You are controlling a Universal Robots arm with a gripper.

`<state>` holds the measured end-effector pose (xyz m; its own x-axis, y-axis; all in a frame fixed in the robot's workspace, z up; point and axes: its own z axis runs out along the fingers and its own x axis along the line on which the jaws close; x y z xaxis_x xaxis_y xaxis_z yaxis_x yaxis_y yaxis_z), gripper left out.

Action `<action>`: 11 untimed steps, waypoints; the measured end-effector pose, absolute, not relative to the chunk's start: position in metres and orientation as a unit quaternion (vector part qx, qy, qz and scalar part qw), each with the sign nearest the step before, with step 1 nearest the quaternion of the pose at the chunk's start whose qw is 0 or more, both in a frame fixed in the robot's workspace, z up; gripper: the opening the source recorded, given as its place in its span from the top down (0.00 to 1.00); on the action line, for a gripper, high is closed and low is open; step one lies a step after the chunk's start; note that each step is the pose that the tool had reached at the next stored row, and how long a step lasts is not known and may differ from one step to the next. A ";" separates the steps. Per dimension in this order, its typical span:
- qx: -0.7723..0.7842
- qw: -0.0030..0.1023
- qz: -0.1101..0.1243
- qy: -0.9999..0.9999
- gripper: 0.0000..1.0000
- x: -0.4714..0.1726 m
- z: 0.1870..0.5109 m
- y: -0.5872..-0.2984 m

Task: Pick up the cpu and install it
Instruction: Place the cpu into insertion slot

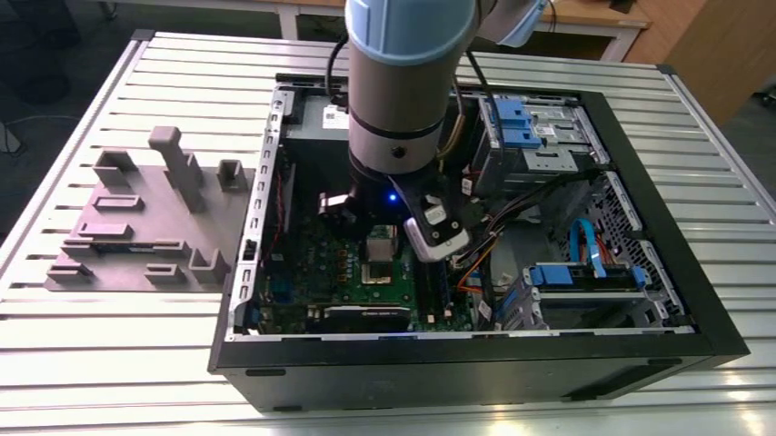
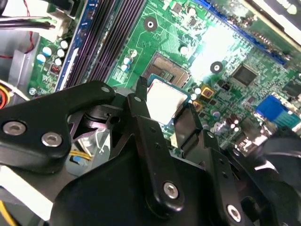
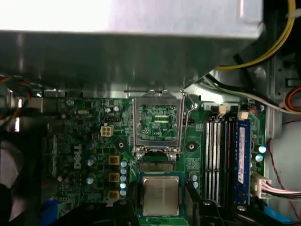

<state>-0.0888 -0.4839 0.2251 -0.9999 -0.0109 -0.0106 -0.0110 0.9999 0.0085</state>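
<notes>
The gripper [image 2: 164, 107] pinches the cpu [image 2: 165, 100] by two opposite edges, above the green motherboard [image 2: 221, 42] near its open socket [image 2: 165, 69], inside the black computer case [image 1: 485, 354].

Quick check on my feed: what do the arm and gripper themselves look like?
The arm is a silver-grey cylinder with a pale blue cap, turning black toward the wrist, where a small blue light glows. The gripper is black, with jointed link fingers pinned by silver screws.

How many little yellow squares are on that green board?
3, in one line near the cpu in the first wrist view: first yellow square, second, third. The gripper may hide others.
</notes>
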 end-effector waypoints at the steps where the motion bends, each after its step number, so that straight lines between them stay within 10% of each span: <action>1: -0.005 0.005 0.004 1.000 0.53 -0.089 0.223 -0.484; 11: -0.006 0.005 0.004 1.000 0.53 -0.089 0.221 -0.484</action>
